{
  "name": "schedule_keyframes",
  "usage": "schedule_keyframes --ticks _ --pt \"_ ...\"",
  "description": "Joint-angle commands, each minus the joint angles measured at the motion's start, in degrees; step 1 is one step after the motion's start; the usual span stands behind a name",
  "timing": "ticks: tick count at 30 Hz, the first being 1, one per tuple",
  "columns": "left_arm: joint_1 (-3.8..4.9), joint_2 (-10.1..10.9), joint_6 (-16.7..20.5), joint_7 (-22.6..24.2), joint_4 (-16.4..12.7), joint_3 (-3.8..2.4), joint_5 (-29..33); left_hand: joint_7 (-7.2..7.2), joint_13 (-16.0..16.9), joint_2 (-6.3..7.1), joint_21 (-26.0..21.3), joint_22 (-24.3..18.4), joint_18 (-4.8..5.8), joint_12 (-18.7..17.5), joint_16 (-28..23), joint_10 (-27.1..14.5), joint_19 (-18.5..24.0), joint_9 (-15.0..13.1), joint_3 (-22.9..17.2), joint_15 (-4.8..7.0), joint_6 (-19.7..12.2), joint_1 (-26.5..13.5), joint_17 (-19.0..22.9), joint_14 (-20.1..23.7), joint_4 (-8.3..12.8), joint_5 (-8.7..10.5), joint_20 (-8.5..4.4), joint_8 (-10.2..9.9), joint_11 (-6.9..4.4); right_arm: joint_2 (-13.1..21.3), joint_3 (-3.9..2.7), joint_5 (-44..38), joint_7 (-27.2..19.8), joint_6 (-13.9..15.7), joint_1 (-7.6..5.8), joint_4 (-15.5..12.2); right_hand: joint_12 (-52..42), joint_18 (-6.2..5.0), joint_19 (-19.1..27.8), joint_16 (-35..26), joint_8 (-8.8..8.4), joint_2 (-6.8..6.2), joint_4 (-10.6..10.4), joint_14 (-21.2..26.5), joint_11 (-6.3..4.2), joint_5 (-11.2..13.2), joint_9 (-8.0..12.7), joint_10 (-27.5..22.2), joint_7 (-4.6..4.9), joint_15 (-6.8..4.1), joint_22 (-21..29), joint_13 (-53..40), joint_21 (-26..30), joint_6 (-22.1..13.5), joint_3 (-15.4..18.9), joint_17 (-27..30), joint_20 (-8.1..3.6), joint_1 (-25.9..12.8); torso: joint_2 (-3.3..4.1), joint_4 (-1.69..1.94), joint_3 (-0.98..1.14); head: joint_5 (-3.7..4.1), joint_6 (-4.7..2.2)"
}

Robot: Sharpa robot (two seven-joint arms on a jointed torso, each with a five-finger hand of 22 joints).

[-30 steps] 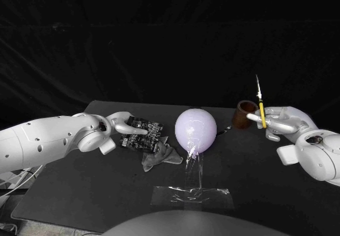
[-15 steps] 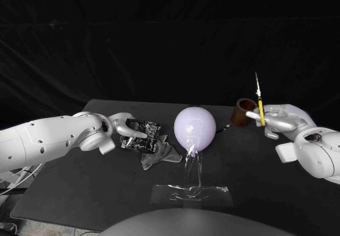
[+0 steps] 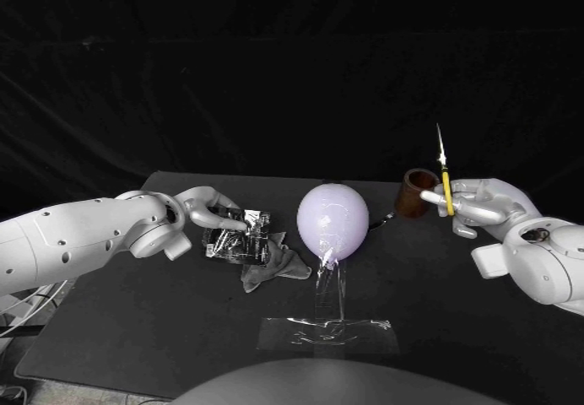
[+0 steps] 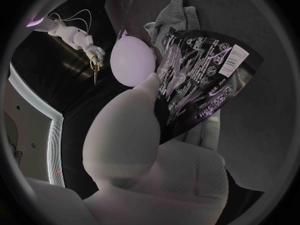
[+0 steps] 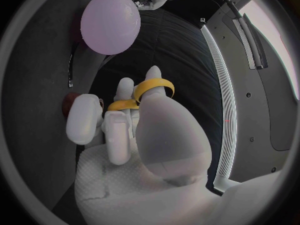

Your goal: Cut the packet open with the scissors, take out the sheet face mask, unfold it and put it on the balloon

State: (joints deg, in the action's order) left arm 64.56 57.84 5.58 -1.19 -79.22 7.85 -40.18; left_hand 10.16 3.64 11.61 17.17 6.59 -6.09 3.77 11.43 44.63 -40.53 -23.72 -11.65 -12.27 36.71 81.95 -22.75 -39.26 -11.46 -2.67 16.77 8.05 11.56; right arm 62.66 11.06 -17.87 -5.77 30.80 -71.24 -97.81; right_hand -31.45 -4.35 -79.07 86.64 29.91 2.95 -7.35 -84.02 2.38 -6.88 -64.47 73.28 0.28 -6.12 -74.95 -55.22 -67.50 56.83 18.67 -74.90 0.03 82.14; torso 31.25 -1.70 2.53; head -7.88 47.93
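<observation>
My left hand (image 3: 207, 213) grips a black shiny packet (image 3: 240, 238) just above the table, left of the balloon. In the left wrist view the packet (image 4: 201, 80) sticks out past my left hand (image 4: 140, 135), printed side showing. The pale lilac balloon (image 3: 333, 221) is held by clear tape (image 3: 328, 331) at the table's middle. At the right, my right hand (image 3: 483, 207) holds yellow-handled scissors (image 3: 446, 187) with closed blades pointing straight up. My fingers pass through the yellow handles (image 5: 150, 89), and the balloon (image 5: 111, 22) lies beyond the right hand (image 5: 153, 135).
A crumpled grey cloth (image 3: 275, 265) lies on the black table (image 3: 146, 312) under the packet, beside the balloon (image 4: 132, 60). A brown cup (image 3: 418, 192) stands at the back right, close to the scissors.
My left hand has turned the packet and brought it slightly down and left. The right hand and scissors have barely moved.
</observation>
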Motion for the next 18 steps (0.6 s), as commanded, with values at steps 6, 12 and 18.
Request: schedule_keyframes --ticks 6,12,18 --pt "0.00 -0.26 0.59 6.14 1.40 -0.57 1.25 -1.04 0.35 -1.90 -8.09 -3.63 2.80 1.83 -2.42 -4.49 13.55 2.74 15.17 -2.03 -5.48 8.23 3.19 10.31 -5.43 -0.15 0.15 -0.83 -1.29 0.09 -0.05 -0.13 -0.87 -0.97 0.00 -0.05 -23.41 -0.62 -0.21 0.33 -0.15 13.19 0.21 -4.13 -5.95 -0.27 -0.11 9.22 0.06 -0.52 -1.41 -4.27 0.13 0.38 0.09 -4.48 -0.07 13.10 0.05 -0.02 0.01 0.09 -0.08" --pt "0.00 -0.43 0.80 8.27 2.53 -1.54 1.82 -0.46 0.36 -2.15 -9.49 -3.90 2.84 2.20 -2.90 -4.99 16.42 2.61 15.56 -1.79 -5.17 8.57 4.30 12.80 -5.43 -0.15 0.18 -0.49 -2.05 0.06 -0.05 -0.13 -0.84 -1.02 0.00 0.00 -23.41 -0.62 -0.21 0.33 -0.15 13.19 0.21 -4.13 -5.95 -0.27 -0.11 9.22 0.06 -0.52 -1.41 -4.27 0.13 0.38 0.09 -4.48 -0.07 13.10 0.00 -0.05 0.06 0.32 0.04" --pt "0.01 -0.98 1.91 11.30 3.57 -2.45 4.12 0.76 0.54 -3.16 -9.99 -3.84 2.82 3.28 -2.42 -4.24 16.90 1.69 15.00 -1.50 -3.04 9.10 4.62 13.23 -5.32 -0.12 0.19 0.62 -2.21 0.00 -0.05 -0.16 -0.80 -1.09 0.00 0.17 -23.41 -0.62 -0.21 0.33 -0.15 13.19 0.21 -4.13 -5.95 -0.27 -0.11 9.22 0.06 -0.52 -1.41 -4.27 0.13 0.38 0.09 -4.48 -0.07 13.10 0.01 -0.08 0.05 0.44 0.03"
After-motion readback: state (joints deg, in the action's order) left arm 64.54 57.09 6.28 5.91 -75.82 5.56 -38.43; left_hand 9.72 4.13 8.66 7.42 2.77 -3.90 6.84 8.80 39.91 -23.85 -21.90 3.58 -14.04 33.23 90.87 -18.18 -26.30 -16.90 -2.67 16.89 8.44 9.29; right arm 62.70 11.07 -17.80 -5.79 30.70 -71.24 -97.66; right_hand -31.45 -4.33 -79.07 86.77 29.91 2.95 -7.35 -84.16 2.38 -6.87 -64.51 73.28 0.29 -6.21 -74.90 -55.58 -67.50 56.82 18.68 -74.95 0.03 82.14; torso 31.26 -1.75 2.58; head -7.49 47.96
